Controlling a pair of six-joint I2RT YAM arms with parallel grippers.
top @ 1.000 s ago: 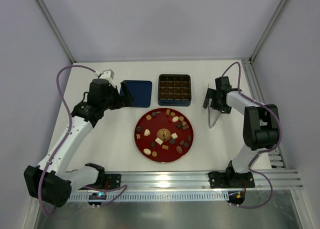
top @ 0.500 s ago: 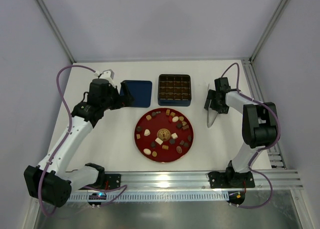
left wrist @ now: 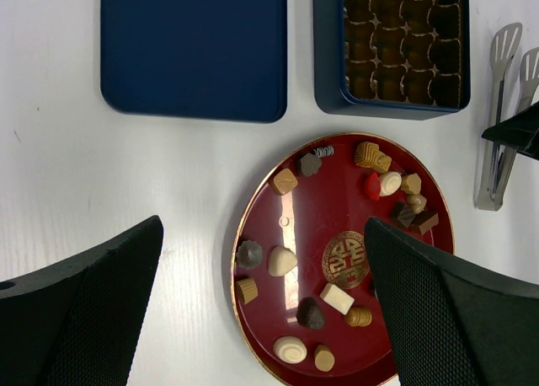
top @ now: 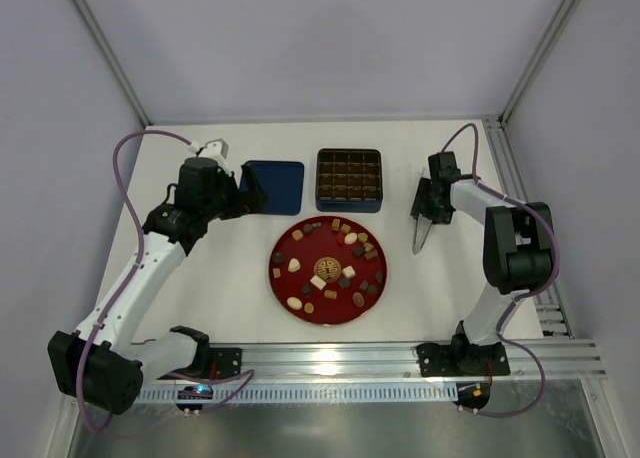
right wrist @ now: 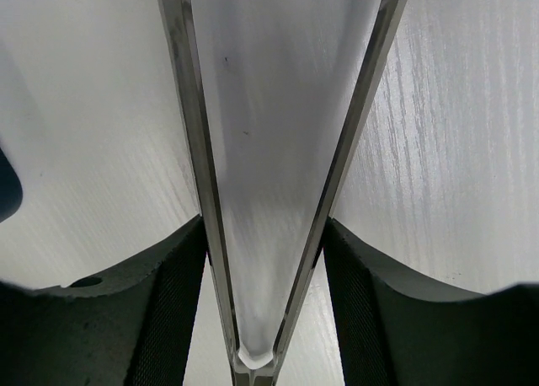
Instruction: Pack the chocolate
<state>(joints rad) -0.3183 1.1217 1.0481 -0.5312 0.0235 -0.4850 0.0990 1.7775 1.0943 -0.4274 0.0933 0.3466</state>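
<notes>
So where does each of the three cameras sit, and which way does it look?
Top: above and behind the arms, looking down on the table; both arms whole, left gripper and right gripper included.
Left wrist: high up, looking down on plate, chocolates, tin, lid, tongs; its open fingers at the lower corners.
Right wrist: low, looking along the tongs; its fingers touch both tong arms.
Shared: top and left wrist both show the plate.

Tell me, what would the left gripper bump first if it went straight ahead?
The open left gripper would probably meet the rim of the round red plate of chocolate first, though depth is unclear.
</notes>
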